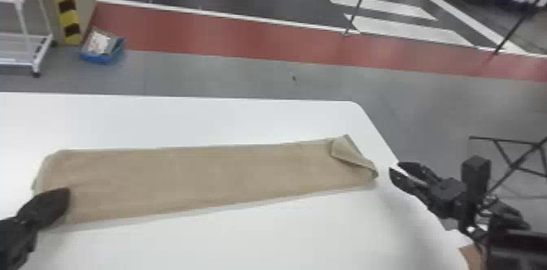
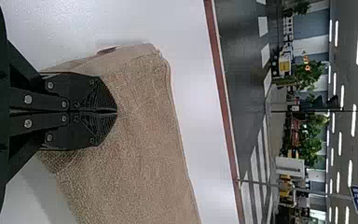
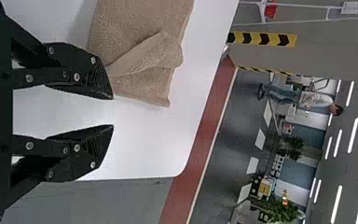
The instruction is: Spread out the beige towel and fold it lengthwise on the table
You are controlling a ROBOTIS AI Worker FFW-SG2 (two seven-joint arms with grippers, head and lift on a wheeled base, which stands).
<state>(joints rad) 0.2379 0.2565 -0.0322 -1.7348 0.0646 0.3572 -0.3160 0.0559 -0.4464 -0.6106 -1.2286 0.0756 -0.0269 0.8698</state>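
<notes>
Towel [image 1: 195, 179] lies in a long, thin strip on the white table [image 1: 285, 232], going from the robot's left side to its right. It looks like the long fold is mostly done, and lying flat helps keep it neat. The left gripper [image 2: 117, 112] has its two fingers closed together over the towel's left end. I see no cloth pinched between them, so maybe it is there to press that end flat.

The right gripper [image 3: 113, 112] has its fingers partly open, with nothing in them. It is close to the towel's right end, likely so it can fix the flap [image 1: 351, 153]. That flap is a corner turned back over the top, and it makes the end messy. The next job may be to pinch the flap and lay it flat. Pulling too hard could slide the whole strip crooked.
</notes>
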